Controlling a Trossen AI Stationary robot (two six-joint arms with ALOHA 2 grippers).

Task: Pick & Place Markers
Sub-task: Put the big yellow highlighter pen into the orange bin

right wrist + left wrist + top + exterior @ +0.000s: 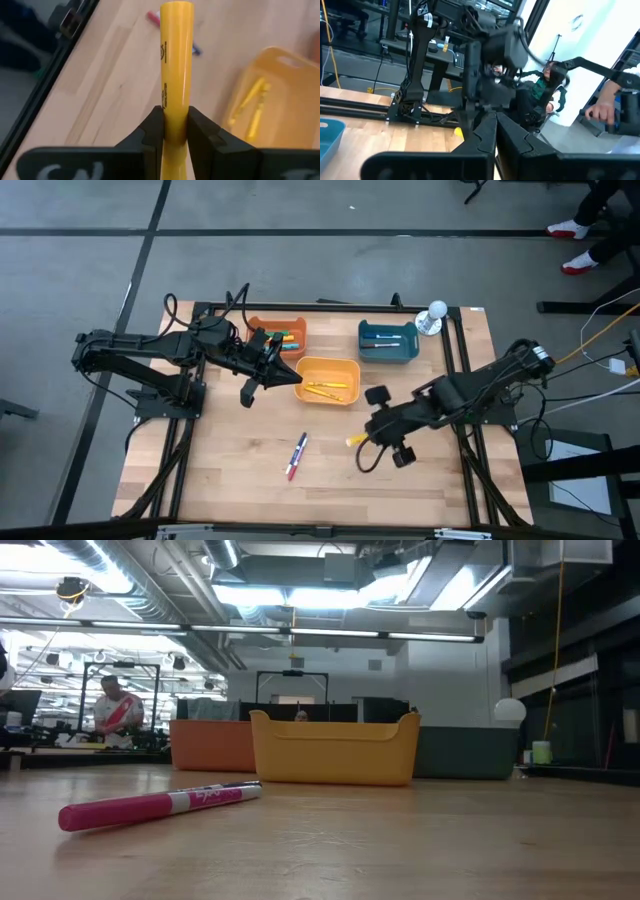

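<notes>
My right gripper (364, 437) hangs over the table's right middle, shut on a yellow marker (175, 70). A pink marker (296, 460) and a blue one (301, 444) lie flat side by side on the wood near the front; the pink one (150, 806) also lies close in the low view. Two yellow markers (326, 388) lie in the yellow bin (346, 366). Several markers (284, 336) lie in the orange bin (262, 325). My left gripper (297, 375) is shut and holds nothing, level above the yellow bin's left edge. My right gripper pinches the yellow marker's barrel (175, 112) between its two fingers. The marker runs across the fingers, and a long part of it sticks out on the wrist camera's side. The fingers slant down toward the table's left. The marker is lifted clear of the table.
A teal bin (388, 340) stands at the back right, with a white ball on a stand (436, 313) beside it. Bare wood lies at the front left and front right. In the room beyond the table a person (612, 107) sits.
</notes>
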